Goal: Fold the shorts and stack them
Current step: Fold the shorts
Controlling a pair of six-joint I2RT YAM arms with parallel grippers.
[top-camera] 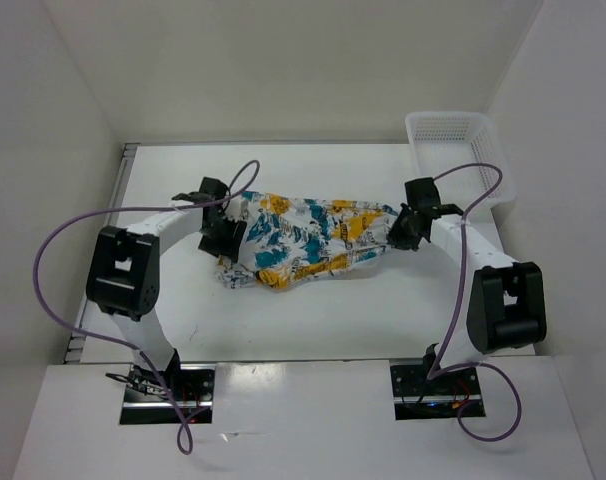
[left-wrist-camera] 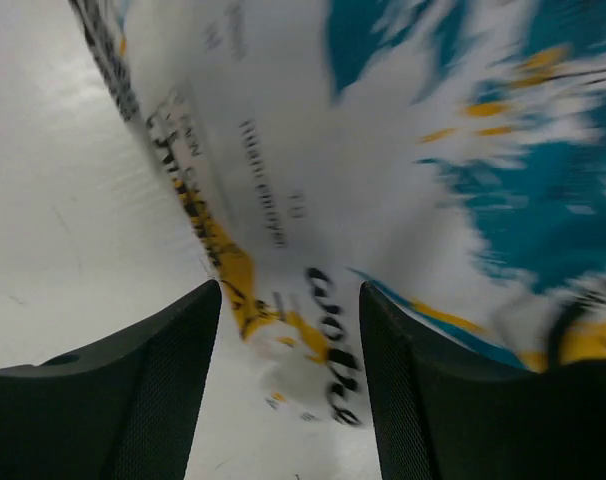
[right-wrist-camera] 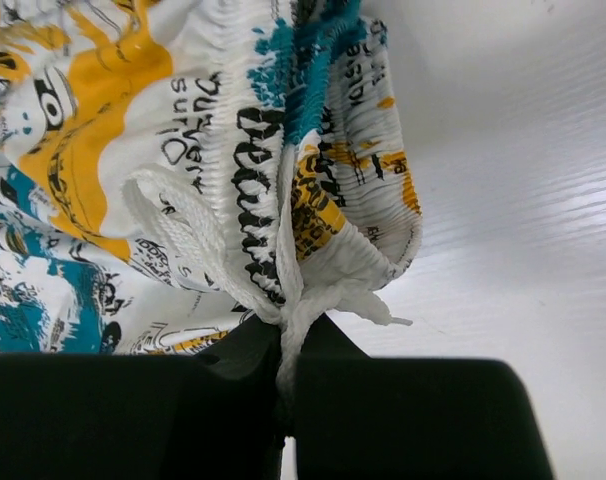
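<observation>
The shorts (top-camera: 301, 242), white with a teal, yellow-orange and black print, lie crumpled across the middle of the table between my two grippers. My left gripper (top-camera: 226, 232) is at their left end. In the left wrist view its jaws (left-wrist-camera: 289, 372) stand open, with a blurred edge of the shorts (left-wrist-camera: 313, 340) between and beyond them. My right gripper (top-camera: 403, 228) is at the right end. In the right wrist view it (right-wrist-camera: 286, 352) is shut on the gathered waistband and white drawcord of the shorts (right-wrist-camera: 283, 200), which bunch up just beyond the fingers.
A white plastic mesh basket (top-camera: 455, 152) stands at the back right corner of the table. White walls enclose the table on three sides. Purple cables loop over both arms.
</observation>
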